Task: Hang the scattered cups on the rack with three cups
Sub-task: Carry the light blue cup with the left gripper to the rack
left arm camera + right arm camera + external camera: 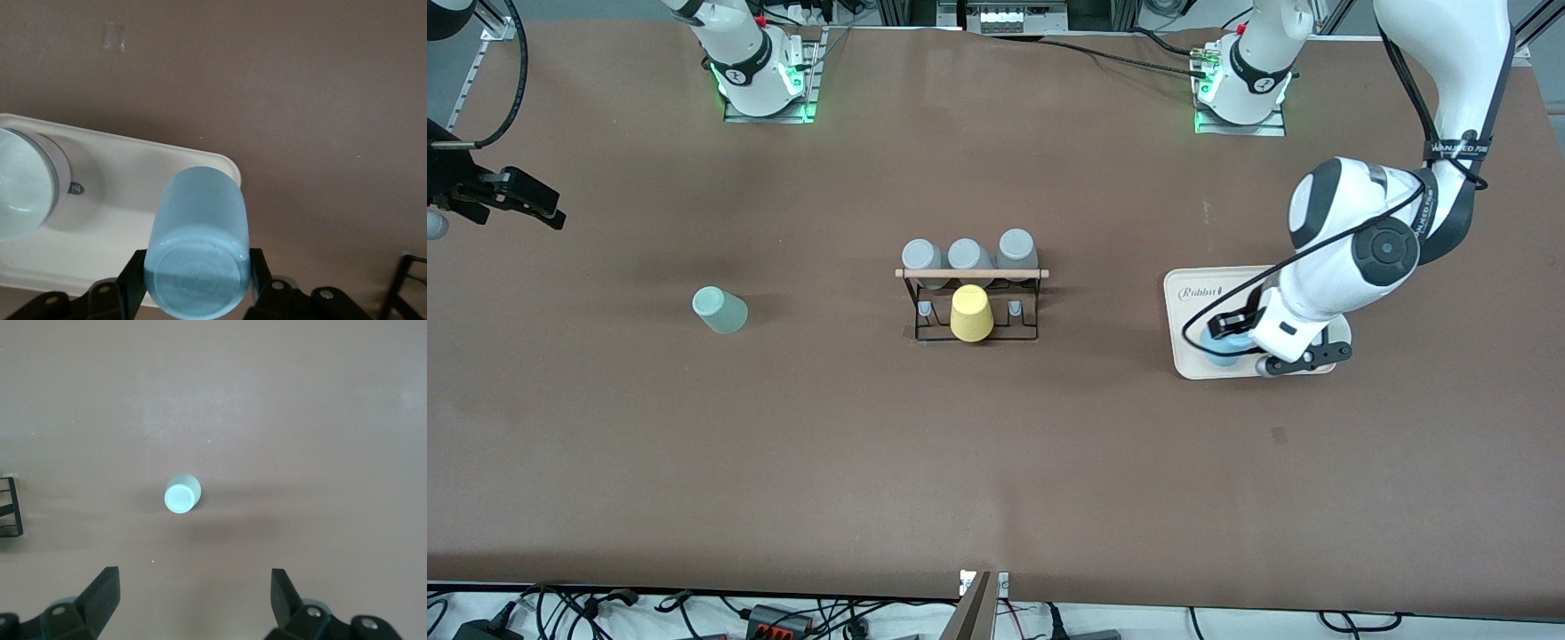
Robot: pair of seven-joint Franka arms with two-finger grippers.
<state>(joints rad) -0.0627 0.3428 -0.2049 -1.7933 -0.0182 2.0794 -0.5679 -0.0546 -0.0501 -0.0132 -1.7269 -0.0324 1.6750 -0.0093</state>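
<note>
The light blue cup (pixel 1216 348) is in the air above the beige tray (pixel 1192 307), base up, toward the left arm's end of the table. My left gripper (pixel 1232 336) is shut on it, with a finger (pixel 131 280) pressed on each side of the cup (pixel 200 220). The pale mint green cup (pixel 719 310) stands base up on the bare table toward the right arm's end. My right gripper (pixel 534 203) is open and empty in the air, with the mint cup (pixel 181 495) well ahead of its fingers. The black wire rack (pixel 971 302) with its wooden rod stands mid-table.
A yellow cup (pixel 970 313) sits on the rack's nearer side and three grey cups (pixel 966 255) on its farther side. A round pale dish-like thing (pixel 23 183) sits on the tray (pixel 120 180). Rack edges show in both wrist views (pixel 403 287) (pixel 10 507).
</note>
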